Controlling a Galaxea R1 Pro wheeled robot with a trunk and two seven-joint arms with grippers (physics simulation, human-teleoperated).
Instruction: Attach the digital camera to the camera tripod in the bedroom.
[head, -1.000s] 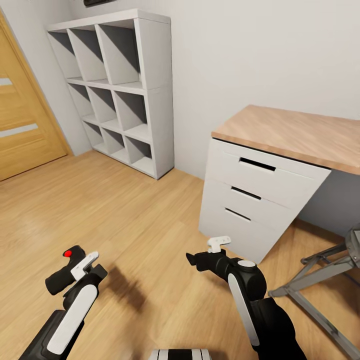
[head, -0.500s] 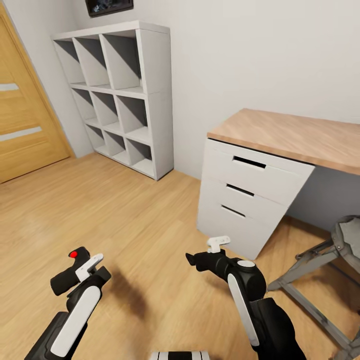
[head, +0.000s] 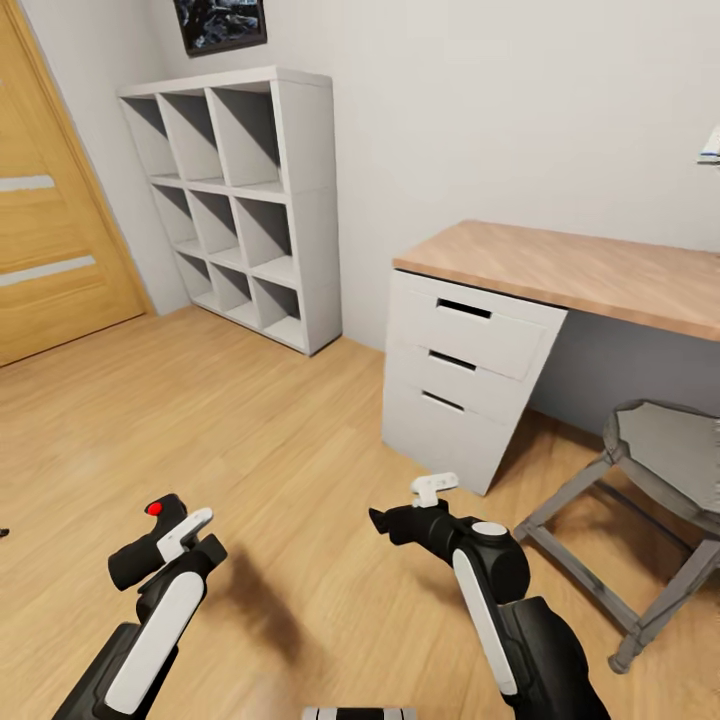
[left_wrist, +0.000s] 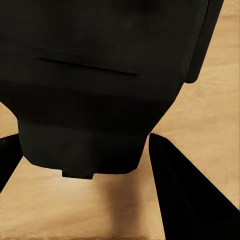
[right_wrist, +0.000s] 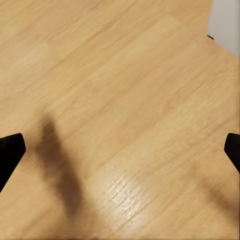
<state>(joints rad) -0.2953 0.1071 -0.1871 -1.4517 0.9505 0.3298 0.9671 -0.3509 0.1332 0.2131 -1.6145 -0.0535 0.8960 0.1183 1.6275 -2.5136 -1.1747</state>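
A two-armed robot stands on the light wood plank floor (head: 250, 420) of the bedroom, both arms held out low in front of it. The left gripper (head: 150, 552) is closed around the digital camera (head: 152, 540), a small black box with a round red button (head: 154, 508) on top, carried clear of the floor at the lower left of the head view. In the left wrist view the camera's black body (left_wrist: 105, 80) sits between the two dark fingers (left_wrist: 185, 190), with floor planks beneath. The right gripper (head: 385, 520) hangs empty above the floor, its fingertips (right_wrist: 10, 150) spread wide at the edges of the right wrist view with bare planks between them. Against the pale grey wall ahead stands a white cube shelf (head: 250, 200), beside a wooden door (head: 50, 220) at the left; a dark framed picture (head: 220, 22) hangs above the shelf. To the right is the wood-topped white table (head: 580, 265) with three drawers (head: 460, 360), and just beside the drawers a small grey stool (head: 660, 470) stands partly under the tabletop.
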